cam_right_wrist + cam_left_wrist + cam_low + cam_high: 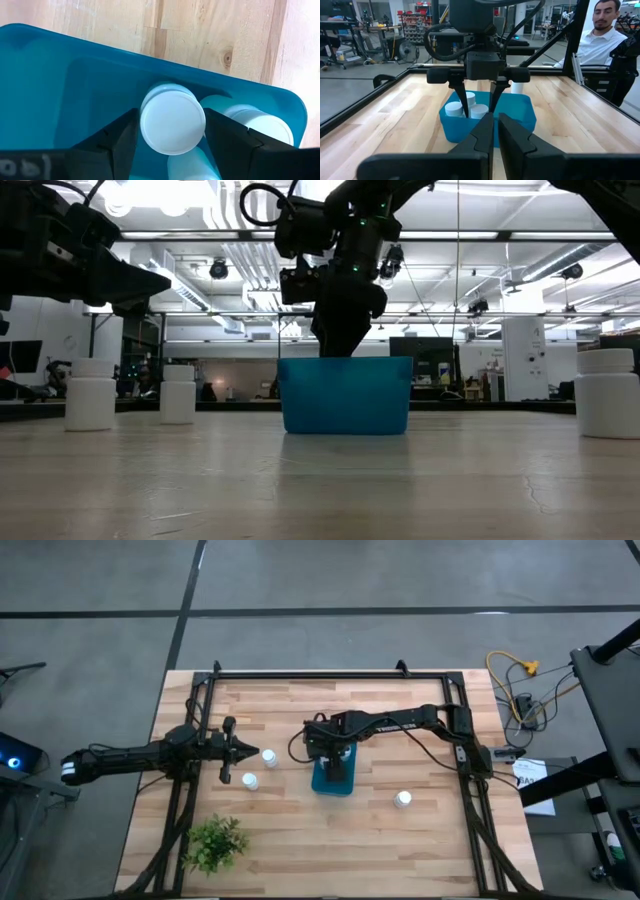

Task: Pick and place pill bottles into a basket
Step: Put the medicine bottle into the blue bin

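Note:
The teal-blue basket (333, 778) stands mid-table and also shows in the low view (345, 395). My right gripper (172, 135) reaches down into it, shut on a white pill bottle (172, 122). Two more bottles (250, 117) lie in the basket beside and under that one. Two bottles (269, 757) (250, 780) stand upright on the table left of the basket, and one (403, 799) stands to its right. My left gripper (250, 750) is shut and empty, level above the table beside the two left bottles, pointing at the basket. My right gripper pinches the bottle between its two fingers, at the sides just below the cap (145, 107). The fingers (463, 102) come from above, pointing down into the basket. The bottle stands upright, cap up, about level with the basket's rim; whether it rests on the bottles below I cannot tell.
A small green plant (215, 843) stands near the table's front left corner. A black frame (330, 673) runs around the table's edges. A person (610, 35) sits beyond the table's right side.

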